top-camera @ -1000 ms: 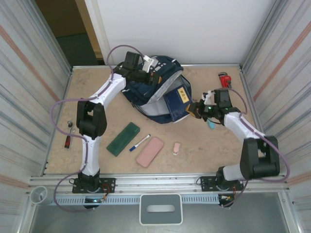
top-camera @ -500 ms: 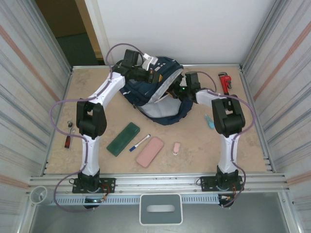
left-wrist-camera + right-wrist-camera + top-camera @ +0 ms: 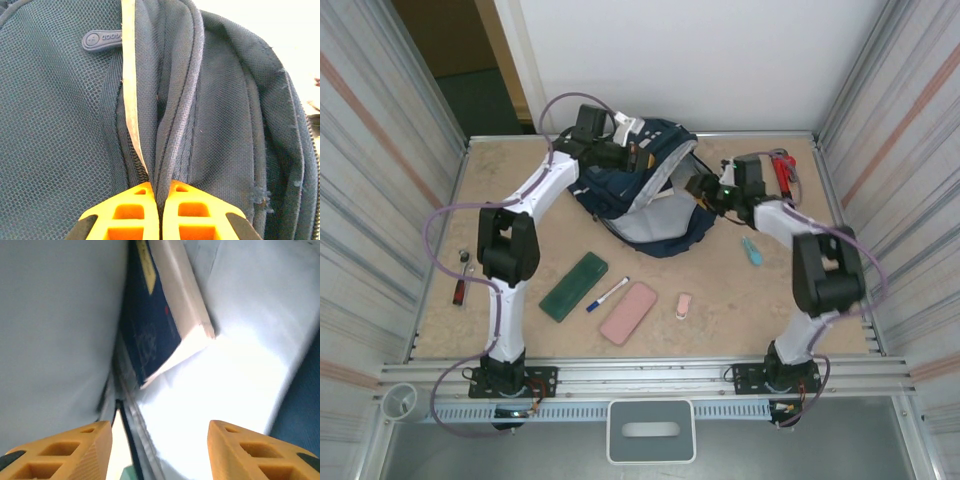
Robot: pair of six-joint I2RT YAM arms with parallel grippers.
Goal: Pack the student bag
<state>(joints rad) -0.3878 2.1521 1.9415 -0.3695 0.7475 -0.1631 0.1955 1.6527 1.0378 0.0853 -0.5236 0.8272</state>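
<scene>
The blue student bag (image 3: 615, 192) lies slumped on the table (image 3: 750, 300), open mouth facing right, its long way hard to tell, the left gripper (image 3: 159, 192) pinching a fold on its top, the right gripper (image 3: 160, 440) spread wide in its mouth near a blue book (image 3: 155, 325) with a yellow label, and a zip tab (image 3: 102, 39) with unclear letters.

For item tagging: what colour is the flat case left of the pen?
The case is dark green, clearest in the top view.
</scene>
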